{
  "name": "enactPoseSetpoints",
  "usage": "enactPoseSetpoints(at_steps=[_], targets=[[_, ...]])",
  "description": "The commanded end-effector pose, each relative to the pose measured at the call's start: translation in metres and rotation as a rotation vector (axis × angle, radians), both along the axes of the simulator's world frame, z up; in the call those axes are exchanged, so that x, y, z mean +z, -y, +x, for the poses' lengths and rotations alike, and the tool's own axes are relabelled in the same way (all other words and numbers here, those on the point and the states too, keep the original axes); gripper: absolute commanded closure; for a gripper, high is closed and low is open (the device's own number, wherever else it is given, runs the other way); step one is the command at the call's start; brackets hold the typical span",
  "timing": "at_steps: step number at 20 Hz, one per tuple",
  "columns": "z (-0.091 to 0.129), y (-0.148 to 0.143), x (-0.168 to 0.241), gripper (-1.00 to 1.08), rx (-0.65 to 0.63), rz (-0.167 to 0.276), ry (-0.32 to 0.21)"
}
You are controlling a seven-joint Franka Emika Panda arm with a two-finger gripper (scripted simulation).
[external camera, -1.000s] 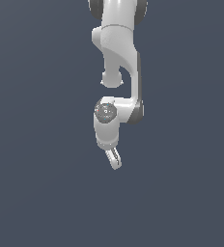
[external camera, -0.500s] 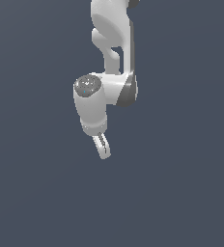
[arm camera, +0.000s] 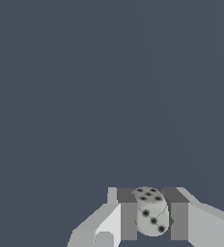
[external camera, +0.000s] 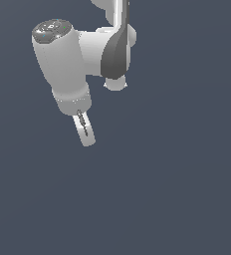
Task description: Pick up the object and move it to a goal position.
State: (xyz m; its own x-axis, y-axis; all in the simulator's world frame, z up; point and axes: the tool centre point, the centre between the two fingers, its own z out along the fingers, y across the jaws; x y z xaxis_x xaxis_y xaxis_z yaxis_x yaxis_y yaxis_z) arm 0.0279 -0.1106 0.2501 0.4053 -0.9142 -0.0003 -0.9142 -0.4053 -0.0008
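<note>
Fingers (arm camera: 130, 219) clamped on spotted die (arm camera: 151, 212), unseen in exterior view.

From the exterior view the die is out of sight, hidden behind the fingers (external camera: 85, 130), which overlap edge-on so no gap shows. The arm (external camera: 110, 45) runs off the top edge. In the wrist view the die (arm camera: 151, 211) has both flanks covered by fingers (arm camera: 128, 217), whose bases are cut off at the frame's edge.
</note>
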Motion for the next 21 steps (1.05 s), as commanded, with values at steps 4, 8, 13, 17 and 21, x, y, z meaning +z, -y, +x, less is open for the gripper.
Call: enactPoseSetpoints(at_steps=[4,8,13,17,21], targets=[[-0.001,0.025,0.057,1.08,0.001,-0.001,-0.001],[0.0,0.037,0.086,1.08,0.002,-0.001,-0.001],[0.001,0.047,0.11,1.08,0.003,-0.001,-0.001],[0.002,0.051,0.119,1.08,0.003,-0.001,-0.001],[0.003,0.052,0.122,1.08,0.004,-0.001,-0.001]])
